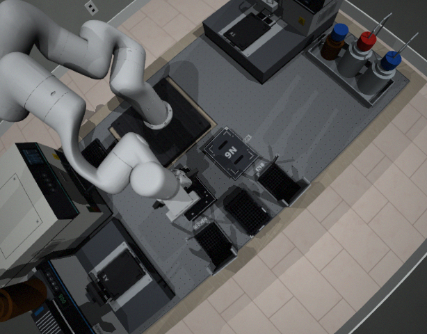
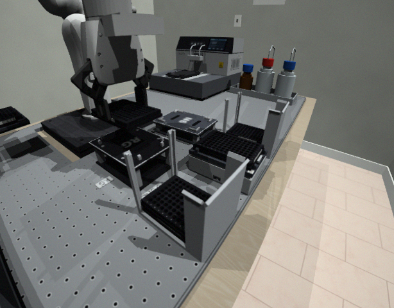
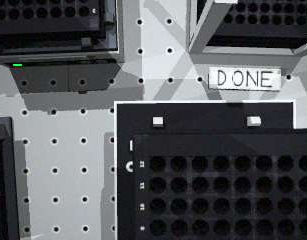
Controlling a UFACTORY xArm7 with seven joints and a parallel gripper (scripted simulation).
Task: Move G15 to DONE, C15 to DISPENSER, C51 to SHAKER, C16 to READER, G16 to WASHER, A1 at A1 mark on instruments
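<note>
The gripper (image 2: 120, 102) holds a black well plate (image 2: 132, 112) by its sides, just above the RG nest (image 2: 131, 144); I judge it should go level over the DONE rack (image 2: 220, 195), then straight down between the walls. The plate's label is unreadable.
</note>
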